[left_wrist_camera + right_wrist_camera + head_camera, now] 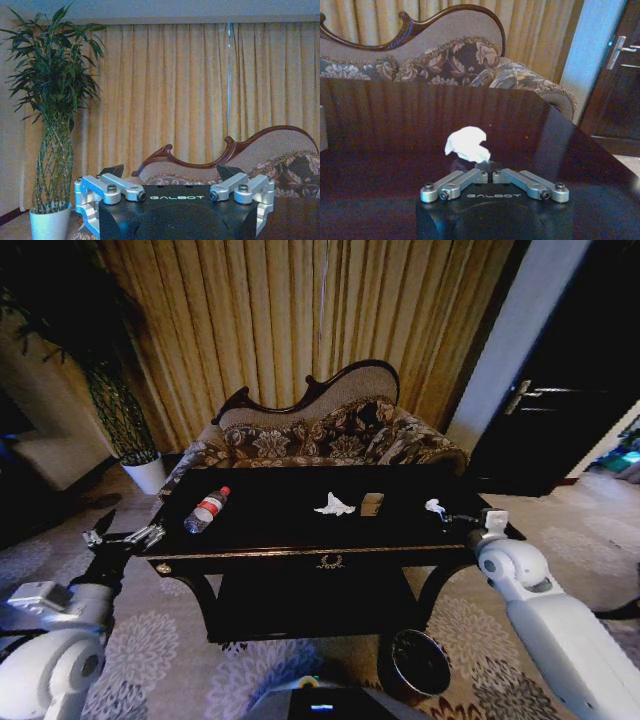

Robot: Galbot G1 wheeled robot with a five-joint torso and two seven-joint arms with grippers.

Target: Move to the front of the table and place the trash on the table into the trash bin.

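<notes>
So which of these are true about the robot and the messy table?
1. The bottle lies on its side on the table. True.
2. The trash bin stands on top of the table. False: it stands on the carpet in front of the table.
3. The right gripper has its jaws wide open. False: they are closed at the edge of a white tissue.
4. The left gripper is open, beside the table's left corner. True.

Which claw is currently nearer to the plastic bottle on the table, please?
Left. The left claw hovers just off the table's left front corner, close to the bottle; the right claw is at the far right end.
</notes>
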